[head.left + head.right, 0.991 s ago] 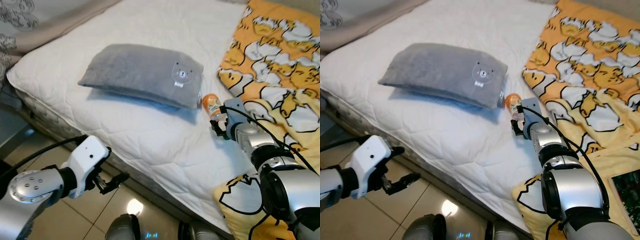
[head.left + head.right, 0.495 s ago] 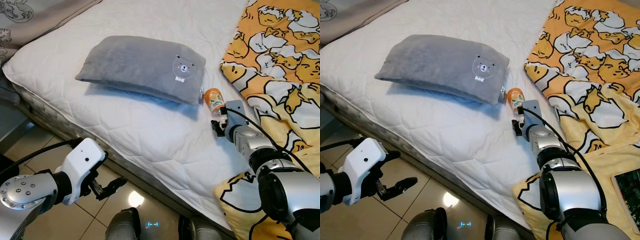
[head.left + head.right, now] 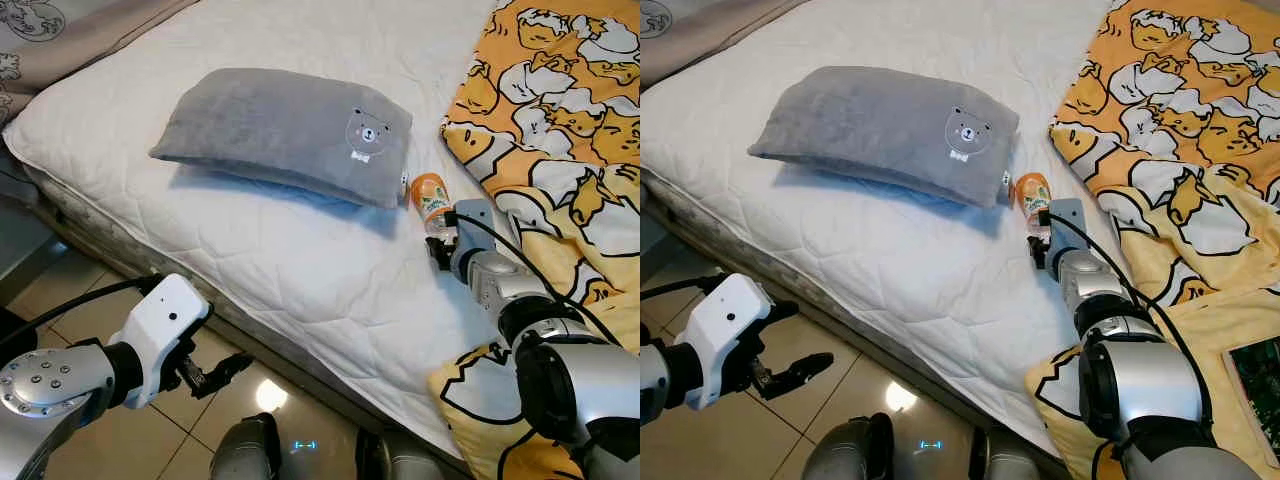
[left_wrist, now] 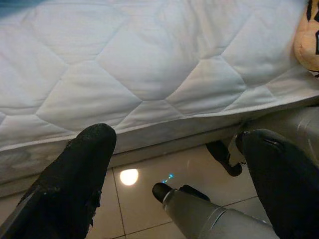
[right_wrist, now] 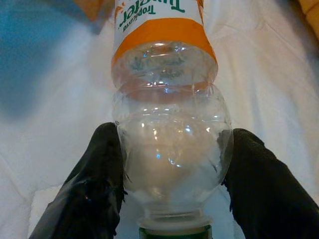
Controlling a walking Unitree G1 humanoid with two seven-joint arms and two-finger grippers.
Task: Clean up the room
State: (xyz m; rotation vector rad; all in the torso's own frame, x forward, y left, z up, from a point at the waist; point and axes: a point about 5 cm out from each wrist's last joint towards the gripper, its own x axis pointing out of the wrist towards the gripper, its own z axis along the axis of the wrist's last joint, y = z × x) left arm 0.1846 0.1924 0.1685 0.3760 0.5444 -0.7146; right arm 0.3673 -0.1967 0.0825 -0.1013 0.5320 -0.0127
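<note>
My right gripper (image 5: 169, 169) clasps a clear bottle (image 5: 167, 114), its orange label partly legible. It lies on the white quilted mattress (image 3: 300, 260); my left gripper (image 4: 174, 174) hangs open above floor tiles (image 4: 144, 199).

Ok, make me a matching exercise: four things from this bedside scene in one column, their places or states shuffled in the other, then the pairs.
Things:
1. grey pillow
2. plastic bottle
3. left gripper
4. yellow blanket

Places or states:
A. open, over the tiled floor beside the bed
B. between the right gripper's fingers, lying on the mattress
C. spread over the right side of the bed
D. lying on the white mattress, bear face on it

Pairs: 1-D, 2-B, 3-A, 4-C
</note>
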